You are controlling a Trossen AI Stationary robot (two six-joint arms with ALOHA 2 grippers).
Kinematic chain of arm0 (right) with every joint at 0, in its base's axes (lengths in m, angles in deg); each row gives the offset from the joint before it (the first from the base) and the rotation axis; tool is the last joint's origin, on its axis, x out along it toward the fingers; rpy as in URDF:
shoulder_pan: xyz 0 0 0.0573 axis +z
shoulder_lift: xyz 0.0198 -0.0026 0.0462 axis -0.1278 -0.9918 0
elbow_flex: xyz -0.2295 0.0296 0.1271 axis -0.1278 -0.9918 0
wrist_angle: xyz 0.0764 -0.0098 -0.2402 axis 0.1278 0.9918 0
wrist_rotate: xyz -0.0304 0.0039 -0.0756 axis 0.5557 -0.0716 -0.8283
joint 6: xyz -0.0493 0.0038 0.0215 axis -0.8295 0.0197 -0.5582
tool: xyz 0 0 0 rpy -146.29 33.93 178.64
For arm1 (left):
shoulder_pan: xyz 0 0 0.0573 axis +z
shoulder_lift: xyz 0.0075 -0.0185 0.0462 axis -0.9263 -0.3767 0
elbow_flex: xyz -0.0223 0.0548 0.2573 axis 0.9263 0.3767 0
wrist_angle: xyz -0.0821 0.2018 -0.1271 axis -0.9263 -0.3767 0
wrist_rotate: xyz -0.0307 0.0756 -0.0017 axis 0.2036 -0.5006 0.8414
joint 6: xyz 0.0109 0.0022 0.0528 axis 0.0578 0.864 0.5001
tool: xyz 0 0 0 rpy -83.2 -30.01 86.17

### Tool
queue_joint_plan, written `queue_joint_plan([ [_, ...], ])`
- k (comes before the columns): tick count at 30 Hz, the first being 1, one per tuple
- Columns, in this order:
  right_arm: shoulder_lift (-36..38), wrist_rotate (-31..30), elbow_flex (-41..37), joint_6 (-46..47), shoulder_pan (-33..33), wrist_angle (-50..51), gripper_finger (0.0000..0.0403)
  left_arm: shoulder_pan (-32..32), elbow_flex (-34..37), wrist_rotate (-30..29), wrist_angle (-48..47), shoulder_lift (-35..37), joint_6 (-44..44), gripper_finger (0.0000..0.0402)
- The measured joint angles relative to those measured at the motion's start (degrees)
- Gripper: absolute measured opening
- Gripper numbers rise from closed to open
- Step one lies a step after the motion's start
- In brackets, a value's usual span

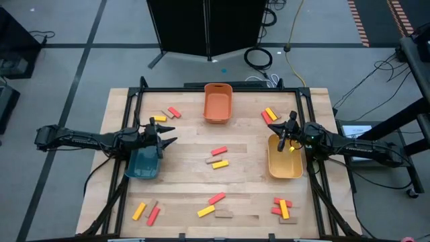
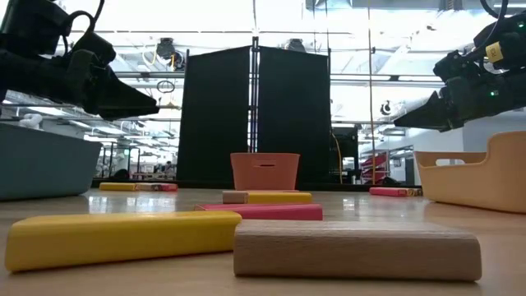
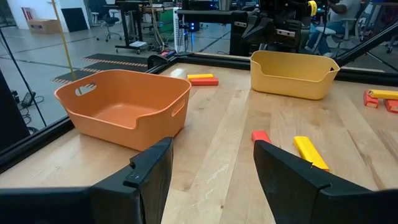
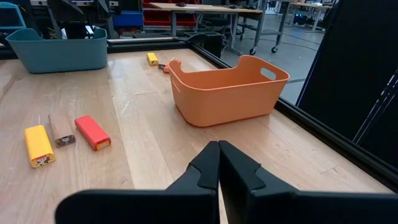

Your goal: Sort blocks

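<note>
Tan block (image 2: pixel 356 249) lay nearest | blocks judged light, rigid, smooth: pinch long sides | left gripper (image 1: pixel 163 134) gaped empty | right gripper (image 1: pixel 285 130) closed, empty

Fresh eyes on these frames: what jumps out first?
Three bins stand on the wooden table: the orange bin at the far edge, the teal bin under the left gripper, which is open, and the yellow bin under the right gripper, which is shut. Around them, red, yellow and tan blocks lie in small clusters, none visibly in a bin.
</note>
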Motion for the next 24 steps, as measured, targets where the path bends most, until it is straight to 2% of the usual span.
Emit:
queue_joint_plan([
  [9, 0.02, -0.06, 0.00, 0.00, -0.01, -0.15, 0.0000, 0.02, 0.00, -0.02, 0.02, 0.01, 0.93, 0.0221],
  [11, 0.00, -0.06, 0.00, -0.01, -0.01, -0.17, 0.0000, 0.02, -0.02, 0.13, 0.08, 0.00, -6.00, 0.0221],
  [15, 0.02, -0.06, -0.04, 0.01, -0.01, -0.65, 0.0000, 0.02, -0.02, 2.62, 0.63, 0.02, -30.47, 0.0221],
  [18, 0.01, 0.46, -0.04, 4.35, -0.01, -1.35, 0.0000, 0.02, -0.02, 2.80, 0.63, 0.02, -40.12, 0.0221],
  [21, -0.03, 1.38, -0.07, 11.27, -0.01, -3.89, 0.0000, 0.02, -0.02, 2.69, 0.59, 0.00, -43.31, 0.0221],
  [24, -0.04, 1.30, -0.04, 11.60, -0.03, -7.30, 0.0000, 0.09, -0.02, 0.85, 0.24, -0.09, -42.10, 0.0221],
])
